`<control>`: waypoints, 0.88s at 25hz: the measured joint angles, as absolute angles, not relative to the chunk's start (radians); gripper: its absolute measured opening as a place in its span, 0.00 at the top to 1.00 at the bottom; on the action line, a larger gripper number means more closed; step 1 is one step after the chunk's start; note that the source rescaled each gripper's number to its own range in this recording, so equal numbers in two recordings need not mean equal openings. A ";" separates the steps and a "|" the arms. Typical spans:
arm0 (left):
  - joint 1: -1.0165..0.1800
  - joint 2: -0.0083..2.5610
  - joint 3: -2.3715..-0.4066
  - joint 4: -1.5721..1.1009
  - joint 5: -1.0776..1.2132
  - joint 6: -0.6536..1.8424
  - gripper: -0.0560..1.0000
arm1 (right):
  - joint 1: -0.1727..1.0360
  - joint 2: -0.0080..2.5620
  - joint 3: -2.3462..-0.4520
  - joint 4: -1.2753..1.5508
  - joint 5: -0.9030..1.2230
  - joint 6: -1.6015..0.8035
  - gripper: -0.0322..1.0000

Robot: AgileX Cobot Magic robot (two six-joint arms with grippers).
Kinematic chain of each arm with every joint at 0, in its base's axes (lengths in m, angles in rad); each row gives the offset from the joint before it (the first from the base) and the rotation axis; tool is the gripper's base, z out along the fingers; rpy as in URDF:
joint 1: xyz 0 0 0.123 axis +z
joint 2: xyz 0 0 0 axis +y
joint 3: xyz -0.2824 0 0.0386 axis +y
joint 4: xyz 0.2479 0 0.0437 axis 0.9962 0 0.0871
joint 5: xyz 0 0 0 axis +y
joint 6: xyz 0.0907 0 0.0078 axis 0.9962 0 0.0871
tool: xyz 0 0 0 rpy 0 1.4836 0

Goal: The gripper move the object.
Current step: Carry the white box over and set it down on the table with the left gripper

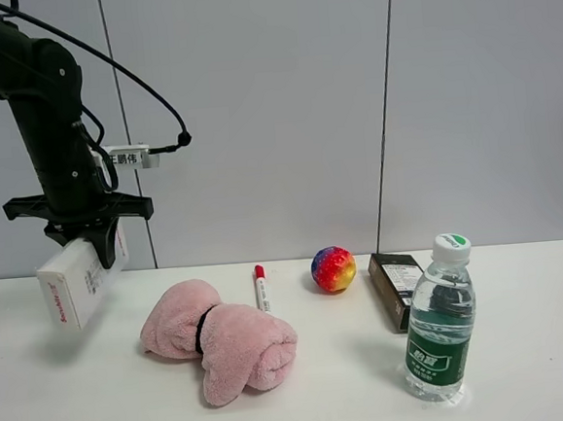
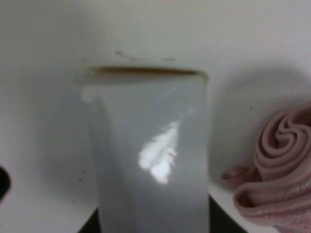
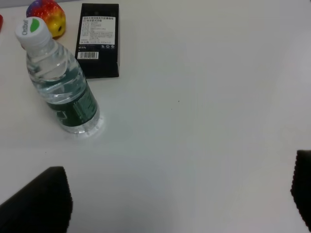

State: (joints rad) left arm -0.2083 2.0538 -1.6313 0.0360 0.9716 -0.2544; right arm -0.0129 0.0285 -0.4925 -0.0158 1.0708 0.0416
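Note:
My left gripper [image 1: 94, 247] is shut on the long slim white box [image 1: 77, 278] with red lettering on its end. It holds the box tilted in the air above the table's far left. In the left wrist view the white box [image 2: 150, 150] fills the middle and runs away from the camera. My right gripper shows only in the right wrist view as two black fingertips [image 3: 39, 201] set wide apart over bare table, holding nothing.
A rolled pink towel [image 1: 218, 337] lies left of centre and shows in the left wrist view [image 2: 274, 165]. A red marker [image 1: 260, 286], a rainbow ball [image 1: 333, 269], a dark box [image 1: 393, 288] and a water bottle [image 1: 440, 320] stand to the right.

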 joint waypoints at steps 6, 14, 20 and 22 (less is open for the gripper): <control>-0.208 2.054 -1.553 0.010 0.884 -0.251 0.95 | -0.013 0.028 -0.492 -0.016 1.071 0.042 0.00; -0.216 2.074 -1.538 0.011 0.826 -0.250 0.95 | -0.013 0.028 -0.492 -0.016 1.071 0.042 0.00; -0.229 2.109 -1.537 0.012 0.812 -0.250 0.95 | -0.013 0.028 -0.492 -0.016 1.071 0.042 0.00; -0.229 2.117 -1.537 0.014 0.810 -0.249 0.95 | -0.013 0.028 -0.492 -0.016 1.071 0.042 0.00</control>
